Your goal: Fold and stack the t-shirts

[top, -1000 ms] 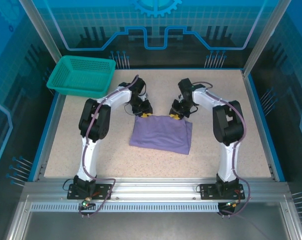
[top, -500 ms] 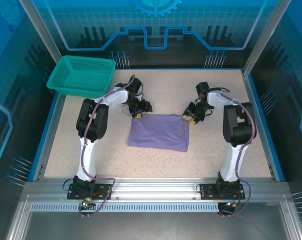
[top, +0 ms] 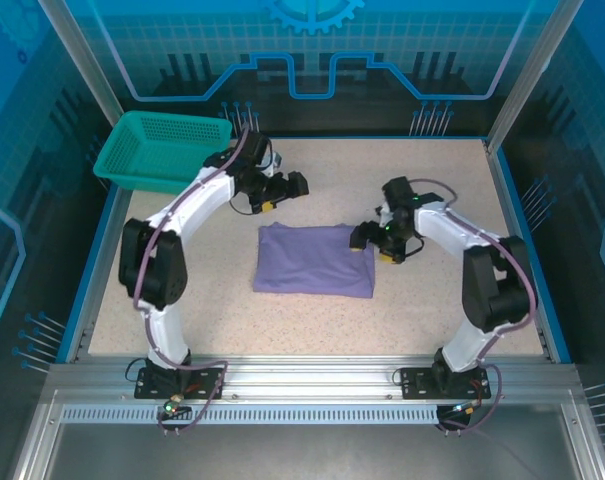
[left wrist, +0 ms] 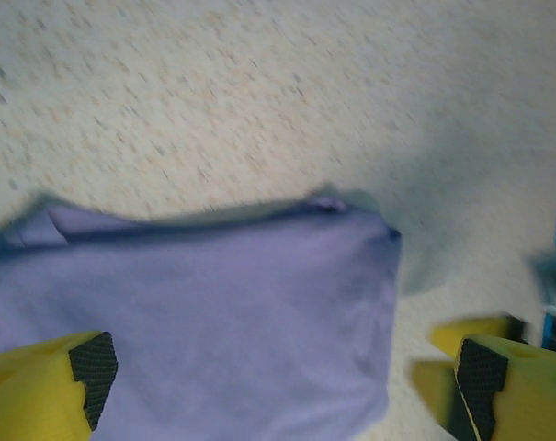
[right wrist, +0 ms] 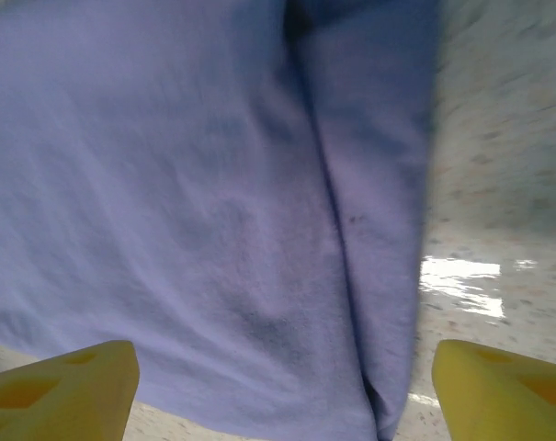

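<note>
A lavender t-shirt [top: 315,260] lies folded into a flat rectangle in the middle of the table. My left gripper [top: 288,188] hangs open just beyond the shirt's far left corner, nothing between its fingers. From the left wrist, the shirt [left wrist: 213,312] lies below the wide-apart yellow fingers [left wrist: 48,386] of the left gripper [left wrist: 282,381]. My right gripper [top: 368,241] stands open at the shirt's far right corner. The right wrist view shows the shirt [right wrist: 222,202], a fold seam running down it, under the open right gripper [right wrist: 282,390].
A teal mesh basket [top: 164,150] sits at the far left corner of the table. Blue rails [top: 527,240] border the speckled tabletop [top: 432,310]. Bare table lies in front of the shirt and to its right.
Both grippers have opened and let go of the shirt's far corners. The left gripper drew back toward the basket. The right one swung out to the right, then returned to the shirt's corner.
</note>
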